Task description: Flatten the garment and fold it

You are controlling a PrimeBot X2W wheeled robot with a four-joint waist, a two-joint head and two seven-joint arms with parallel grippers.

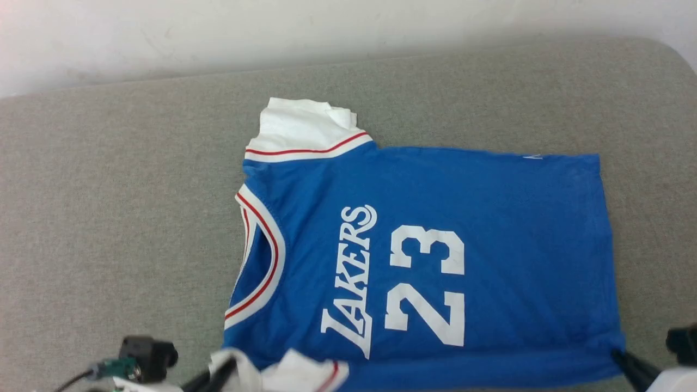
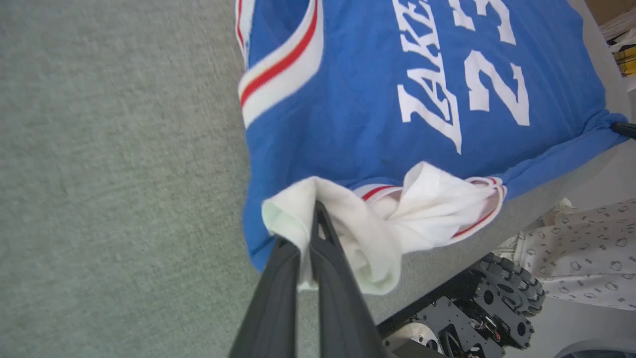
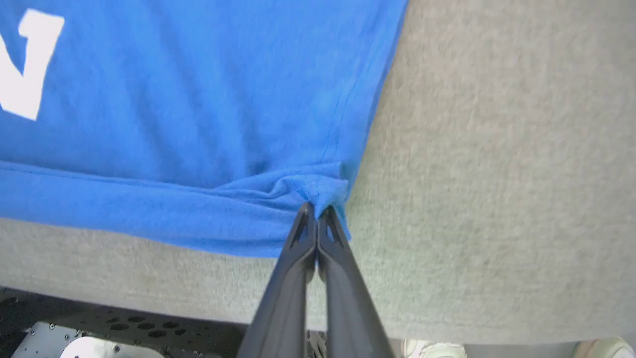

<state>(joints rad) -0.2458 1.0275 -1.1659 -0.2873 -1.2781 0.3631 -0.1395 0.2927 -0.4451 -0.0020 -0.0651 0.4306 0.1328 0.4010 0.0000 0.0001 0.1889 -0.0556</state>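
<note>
Item 1, garment (image 1: 435, 245): blue jersey tee, front up on grey padded surface (image 1: 109, 228). Collar twd my L, hem twd my R, white "LAKERS 23" print fully readable. Far white sleeve (image 1: 305, 128) lies at far edge. Near white sleeve (image 2: 437, 209) is bunched at near edge.

Item 2, L gripper (image 2: 307, 226): I see it at garment's near-L corner. Fingers clamped on near sleeve's white fabric; cloth is pinched betw. them and wraps over the tips.

Item 3, R gripper (image 3: 316, 213): at garment's near-R corner. Fingers pressed together on blue hem corner, fabric puckered at the pinch pt. Near edge of garment runs as a rolled fold betw. the two grips, close to front edge of surface.

Item 4, misc.: robot base w/ wheel (image 2: 507, 288) below surface edge; white patterned cloth (image 2: 586, 258) just beside it.
</note>
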